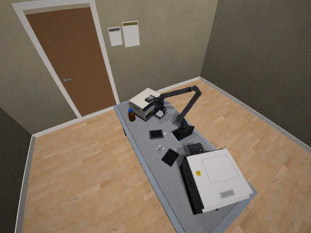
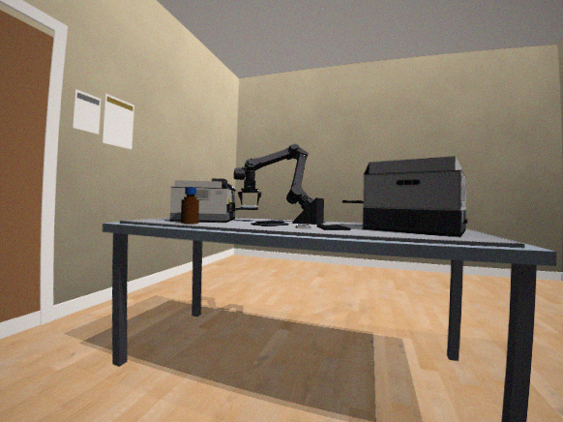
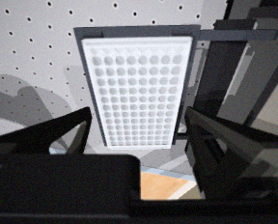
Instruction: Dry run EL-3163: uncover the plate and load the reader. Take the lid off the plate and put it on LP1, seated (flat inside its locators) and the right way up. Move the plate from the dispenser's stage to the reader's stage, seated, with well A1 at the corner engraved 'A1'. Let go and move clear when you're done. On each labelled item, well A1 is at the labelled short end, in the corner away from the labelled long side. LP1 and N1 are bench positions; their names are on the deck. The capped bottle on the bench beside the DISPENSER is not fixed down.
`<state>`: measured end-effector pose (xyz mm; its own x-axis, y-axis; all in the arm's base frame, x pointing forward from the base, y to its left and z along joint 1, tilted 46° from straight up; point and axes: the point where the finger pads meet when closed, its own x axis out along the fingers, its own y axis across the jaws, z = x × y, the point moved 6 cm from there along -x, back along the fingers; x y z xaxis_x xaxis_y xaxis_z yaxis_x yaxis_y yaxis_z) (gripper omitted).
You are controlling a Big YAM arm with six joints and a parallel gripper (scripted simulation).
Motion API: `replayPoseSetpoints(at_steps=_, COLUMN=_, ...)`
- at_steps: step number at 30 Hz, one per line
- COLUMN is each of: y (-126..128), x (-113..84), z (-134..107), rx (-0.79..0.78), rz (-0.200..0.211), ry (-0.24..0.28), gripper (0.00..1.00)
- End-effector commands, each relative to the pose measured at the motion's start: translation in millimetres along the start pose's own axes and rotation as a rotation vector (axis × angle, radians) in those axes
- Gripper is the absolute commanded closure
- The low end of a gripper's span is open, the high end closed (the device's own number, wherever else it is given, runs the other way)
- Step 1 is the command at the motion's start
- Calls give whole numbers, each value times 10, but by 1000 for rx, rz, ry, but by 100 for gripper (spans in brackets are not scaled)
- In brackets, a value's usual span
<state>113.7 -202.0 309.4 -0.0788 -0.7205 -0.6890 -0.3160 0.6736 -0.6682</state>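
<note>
A white 96-well plate lies flat on the dark dispenser stage. Its wells look hazy; a clear lid on top is hard to tell apart from it. My gripper is open, pointing down over the plate, with one finger off each long side and nothing held. The reader's stage sticks out of the reader and looks bare. Two dark bench positions lie mid-deck; their names are unreadable here.
The dispenser stands close beside the gripper. The brown bottle with a blue cap stands upright at its front side. A small patterned marker lies between the two bench positions. The arm's base stands at the rear edge.
</note>
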Motion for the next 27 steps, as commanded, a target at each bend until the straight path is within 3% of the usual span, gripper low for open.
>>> replayPoseSetpoints(at_steps=1, y=-102, x=-14, z=12, rx=-5, rz=-13, ry=-6, gripper=0)
replayPoseSetpoints(at_steps=11, y=1, x=50, z=-16, rx=-2, rz=-7, ry=2, gripper=0)
replayPoseSetpoints(at_steps=15, y=-80, x=0, z=-24, rx=7, rz=-25, ry=-6, gripper=0)
replayPoseSetpoints(at_steps=27, y=-103, x=-69, z=-8, rx=12, rz=-27, ry=-15, gripper=0)
